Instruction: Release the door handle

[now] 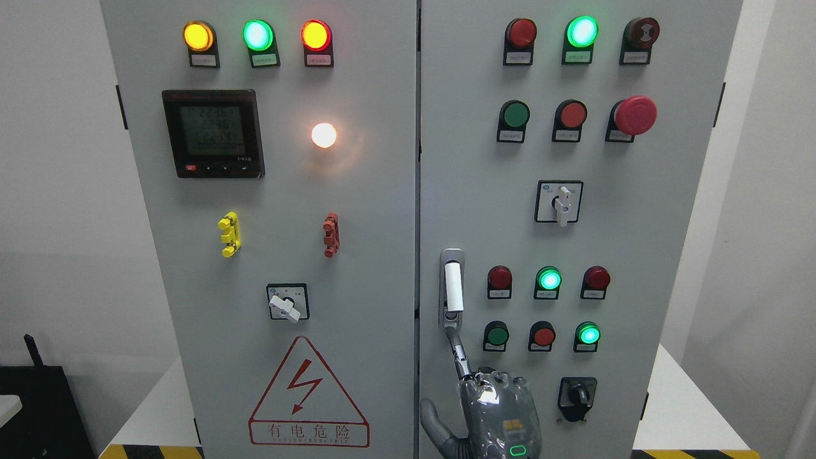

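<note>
The door handle is mounted upright on the left edge of the right cabinet door, its long axis vertical. The one hand in view rises from the bottom edge directly below it; it is the right hand. One extended finger touches the handle's lower end, without clamping it. Release likely requires withdrawing straight down, away from the door.

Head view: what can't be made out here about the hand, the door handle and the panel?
Right hand: wrist and arm cut off by the bottom edge; grip on the door handle unclear, seen from behind.
Left hand: not in view.
Button labels: too small to read.
Meter digits: blurred.
</note>
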